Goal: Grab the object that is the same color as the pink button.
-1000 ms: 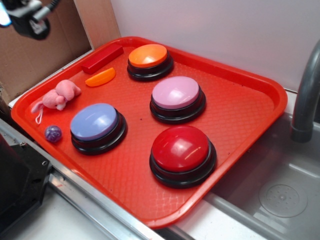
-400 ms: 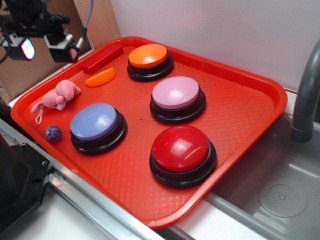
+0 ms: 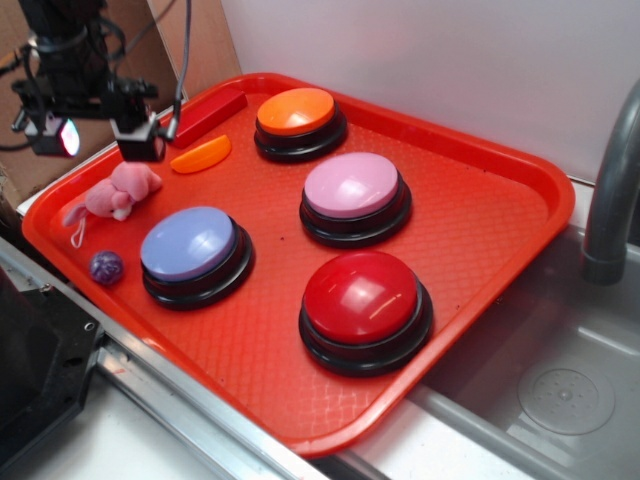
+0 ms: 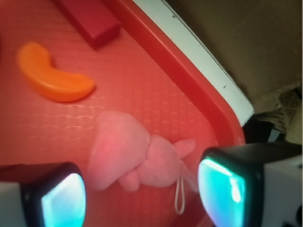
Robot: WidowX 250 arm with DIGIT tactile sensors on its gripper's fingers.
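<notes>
Claw spread wide, hovered above pink plush toy on red tray. Nothing grasped; descent, clench, lift remained. Pink button untouched.

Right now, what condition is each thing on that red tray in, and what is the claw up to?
Gripper: open, above the pink plush toy, holding nothing.
Pink plush toy: lying loose on the tray, not grasped.
Pink button: standing upright, untouched.
Blue button: upright, untouched.
Red button: upright, untouched.
Orange button: upright, untouched.
Orange slice: lying flat.
Purple ball: resting near the tray edge.
</notes>
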